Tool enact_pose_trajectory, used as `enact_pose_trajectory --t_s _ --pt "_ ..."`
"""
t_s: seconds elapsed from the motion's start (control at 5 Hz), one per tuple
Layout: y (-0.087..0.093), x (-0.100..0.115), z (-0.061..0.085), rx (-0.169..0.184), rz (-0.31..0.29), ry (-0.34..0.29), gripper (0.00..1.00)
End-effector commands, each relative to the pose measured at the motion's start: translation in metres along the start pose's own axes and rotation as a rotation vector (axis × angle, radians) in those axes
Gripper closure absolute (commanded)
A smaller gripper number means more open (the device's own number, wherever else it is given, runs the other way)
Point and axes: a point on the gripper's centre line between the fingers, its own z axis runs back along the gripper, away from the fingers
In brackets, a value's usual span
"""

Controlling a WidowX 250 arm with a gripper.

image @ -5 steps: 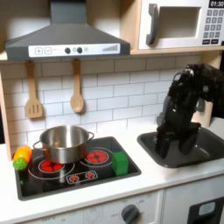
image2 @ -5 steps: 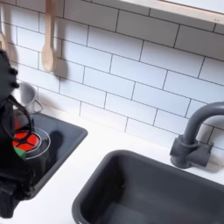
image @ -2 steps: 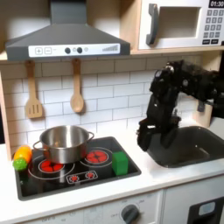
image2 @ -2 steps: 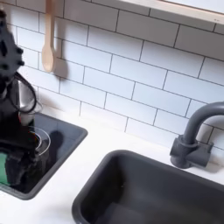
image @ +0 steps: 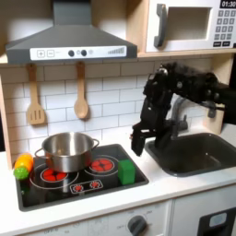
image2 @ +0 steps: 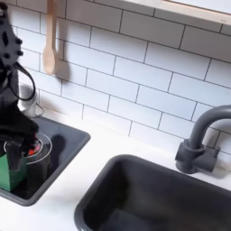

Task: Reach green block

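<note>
The green block (image: 126,171) stands upright on the front right corner of the black stove (image: 92,182); in the second exterior view the green block (image2: 8,171) sits at the left edge. My gripper (image: 140,143) hangs above the block and slightly to the first exterior view's right, apart from it, pointing down. In the second exterior view my gripper (image2: 20,146) hovers just over the block. The jaws look open with nothing between them.
A steel pot (image: 66,150) sits on the stove's back left burner, with a green and orange toy vegetable (image: 21,166) beside it. The dark sink (image: 200,155) and its faucet (image2: 202,139) lie to the first exterior view's right. Two wooden utensils (image: 81,97) hang on the tiled wall.
The arm has swung from over the sink to the first exterior view's left and now hangs over the stove's right edge above the green block. The block and pot have not moved.
</note>
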Motion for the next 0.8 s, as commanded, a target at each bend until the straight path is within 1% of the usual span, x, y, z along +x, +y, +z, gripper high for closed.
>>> enact_pose_trajectory --t_s 0.0,0.2,0.6 --pt "0.016 0.016 -0.01 0.001 -0.013 -0.011 0.0" --pt "0.024 0.02 -0.019 0.012 -0.013 0.0 0.0" --pt "0.022 0.027 -0.036 -0.019 -0.04 0.017 0.0"
